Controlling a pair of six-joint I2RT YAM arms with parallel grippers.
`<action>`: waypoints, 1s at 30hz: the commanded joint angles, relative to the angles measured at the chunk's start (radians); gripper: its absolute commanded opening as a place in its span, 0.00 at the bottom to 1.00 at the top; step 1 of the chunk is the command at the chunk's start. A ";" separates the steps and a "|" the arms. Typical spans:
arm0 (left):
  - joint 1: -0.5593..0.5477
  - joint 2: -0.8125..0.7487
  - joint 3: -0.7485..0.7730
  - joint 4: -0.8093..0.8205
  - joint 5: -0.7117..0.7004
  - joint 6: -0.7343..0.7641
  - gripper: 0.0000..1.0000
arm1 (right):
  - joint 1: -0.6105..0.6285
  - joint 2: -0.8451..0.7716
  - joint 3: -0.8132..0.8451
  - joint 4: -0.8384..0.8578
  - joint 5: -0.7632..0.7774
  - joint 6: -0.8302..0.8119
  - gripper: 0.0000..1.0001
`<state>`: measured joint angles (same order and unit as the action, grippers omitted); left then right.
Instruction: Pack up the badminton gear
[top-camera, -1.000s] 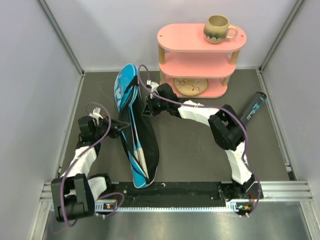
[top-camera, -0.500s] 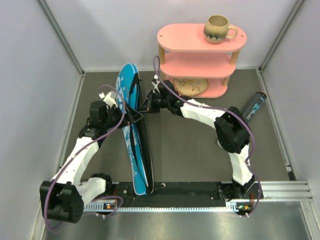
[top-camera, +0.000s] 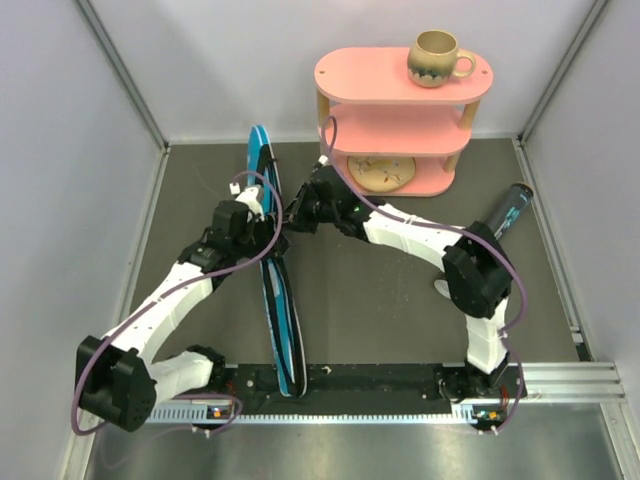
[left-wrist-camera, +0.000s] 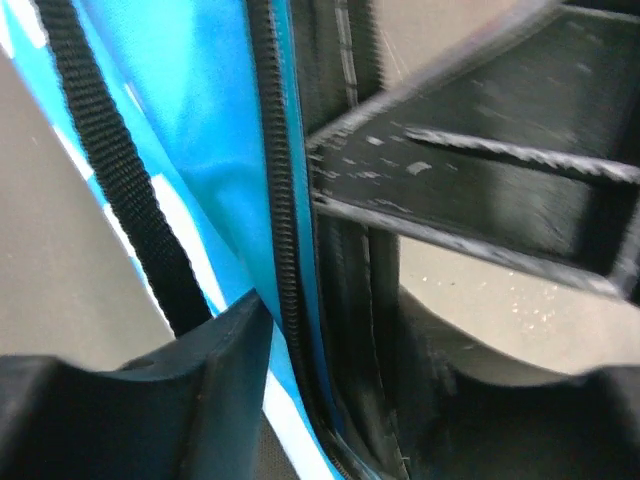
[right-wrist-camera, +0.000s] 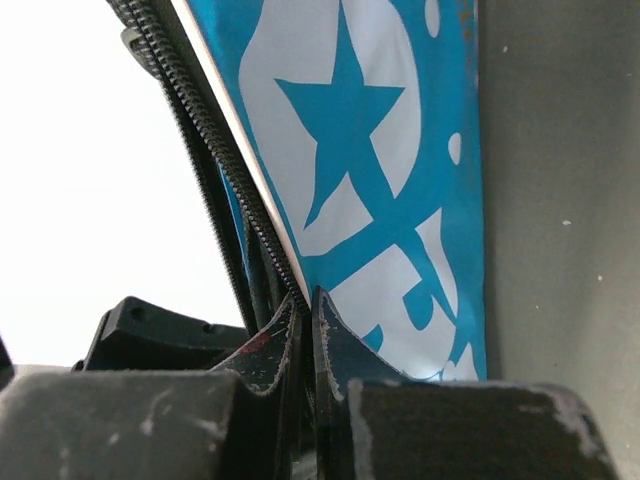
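Blue and white fabric fills both wrist views, and only the overhead view shows the whole blue cover (top-camera: 272, 270). It stands on its edge on the dark table (top-camera: 380, 310) as a thin line, running from near the arm bases to well beyond both sets of jaws. The overhead view also shows the two grippers facing each other across it. The right wrist view shows the right gripper (right-wrist-camera: 307, 305) pinched fully closed on the cover's zipped edge. The star-printed side lies just right of its fingertips, and the zip (right-wrist-camera: 190, 130) climbs away above them. The left wrist view shows the left gripper (left-wrist-camera: 330, 330) parted, with the cover's edge between its fingers. One finger touches the blue side, where a black strap (left-wrist-camera: 120, 180) runs down, but contact on the other side cannot be told. What the cover holds is hidden in every view. Seen only from overhead, the black tube (top-camera: 508, 210) lies flat well to the right of the right jaws, and its inside cannot be seen. The pink shelf (top-camera: 370, 75) stands just beyond those jaws. It has a mug (top-camera: 438, 55) on its top tier and a pale round flat piece (top-camera: 380, 170) on its lowest.
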<state>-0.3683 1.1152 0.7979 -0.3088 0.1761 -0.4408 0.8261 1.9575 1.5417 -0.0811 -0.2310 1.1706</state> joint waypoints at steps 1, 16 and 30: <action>-0.011 0.043 0.070 -0.003 -0.107 0.065 0.34 | 0.034 -0.182 -0.049 0.061 0.064 0.034 0.00; -0.018 0.038 0.161 -0.019 0.226 0.350 0.00 | -0.336 -0.451 -0.289 0.007 -0.338 -0.609 0.68; -0.176 -0.002 0.101 -0.006 0.203 0.262 0.00 | -0.407 -0.321 -0.181 0.020 -0.435 -0.540 0.61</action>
<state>-0.5156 1.1728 0.8898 -0.4122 0.3500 -0.1471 0.4225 1.6501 1.3746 -0.1215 -0.6228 0.6178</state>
